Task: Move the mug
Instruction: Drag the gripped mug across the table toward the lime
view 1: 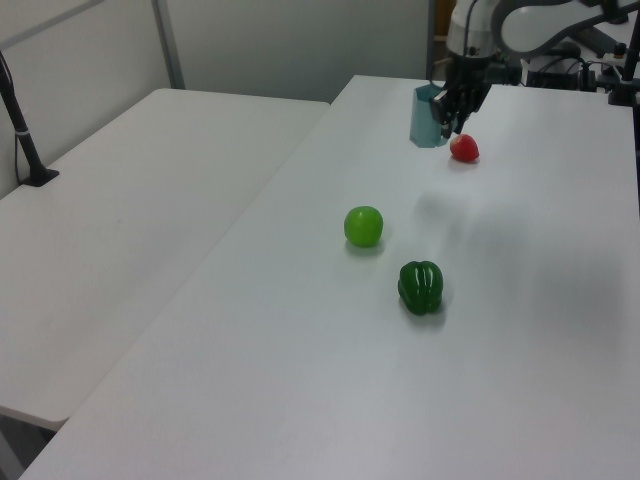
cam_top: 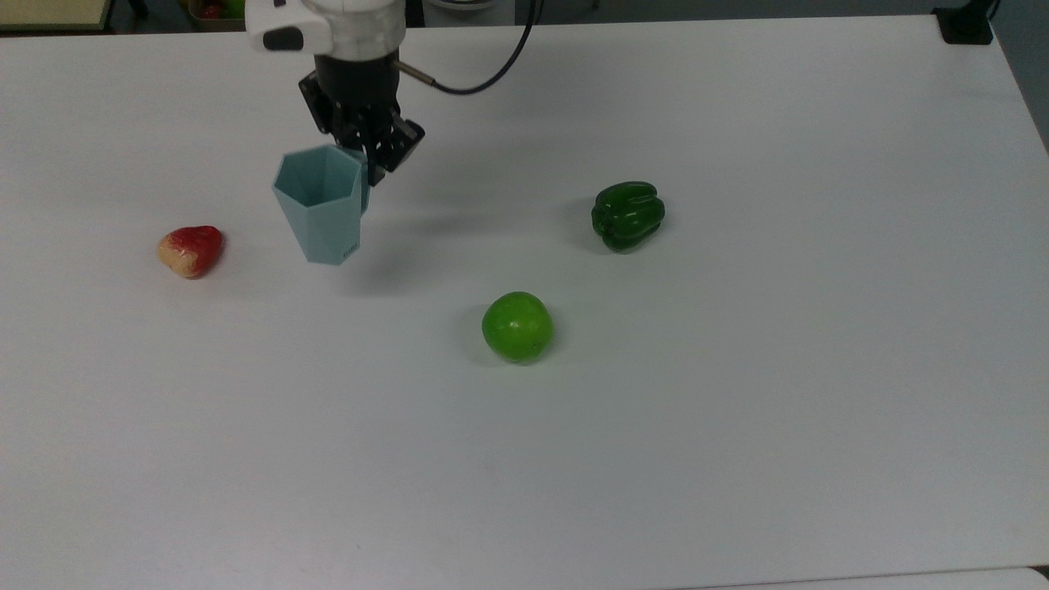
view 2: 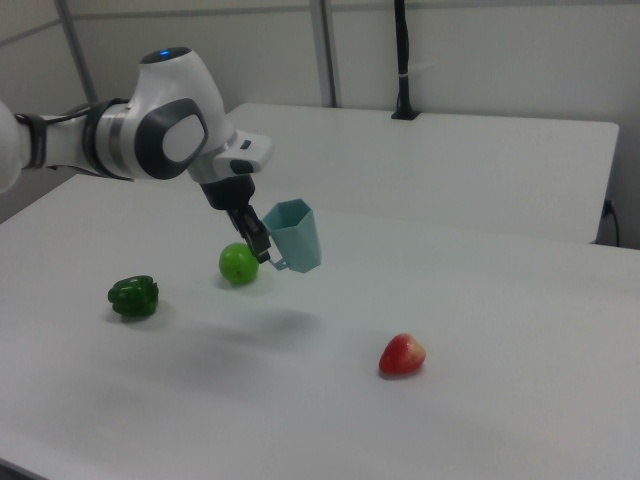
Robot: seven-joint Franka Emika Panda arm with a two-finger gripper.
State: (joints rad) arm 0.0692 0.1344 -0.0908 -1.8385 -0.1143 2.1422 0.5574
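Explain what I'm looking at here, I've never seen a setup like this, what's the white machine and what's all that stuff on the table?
The white machine is a robot arm. At its end is a black gripper with two fingers, closed on a pale blue mug near its handle. In the right view the mug hangs in the air above its shadow, so it is lifted off the white table.

The three pictures show the same moment from three cameras: the top view looks down across the table, and the left view and right view look from opposite sides.

Three pieces of fruit and veg lie on the table: a green apple, a dark green pepper, and a red fruit like a strawberry. In the top view the mug is between the strawberry and the pepper, nearer the strawberry. None of them touch.
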